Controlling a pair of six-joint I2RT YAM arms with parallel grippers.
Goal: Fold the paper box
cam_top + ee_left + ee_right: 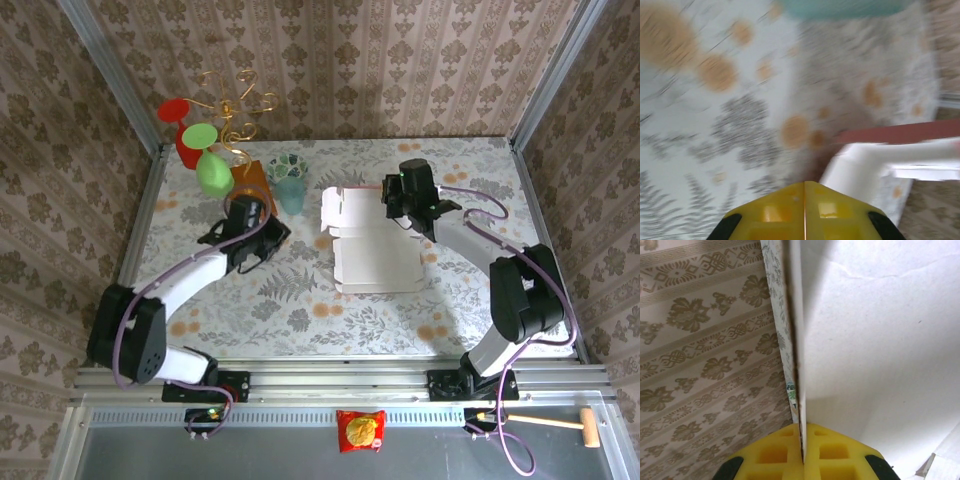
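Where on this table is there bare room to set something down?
The widest bare patch is the near strip of table, between the pink-and-white cardboard box blank and the near edge. The back right corner is also bare. The back left is crowded: teal cup, orange-brown block, red and green glasses.

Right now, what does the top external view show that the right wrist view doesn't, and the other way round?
Top external: the whole layout, with the paper box lying white side up mid-table, and the teal cup and orange-brown block near the left gripper. Right wrist: the grip up close, a thin cardboard panel seen edge-on and pinched between the yellow fingers of the right gripper. Shared: the paper box, with the right gripper at its far edge.
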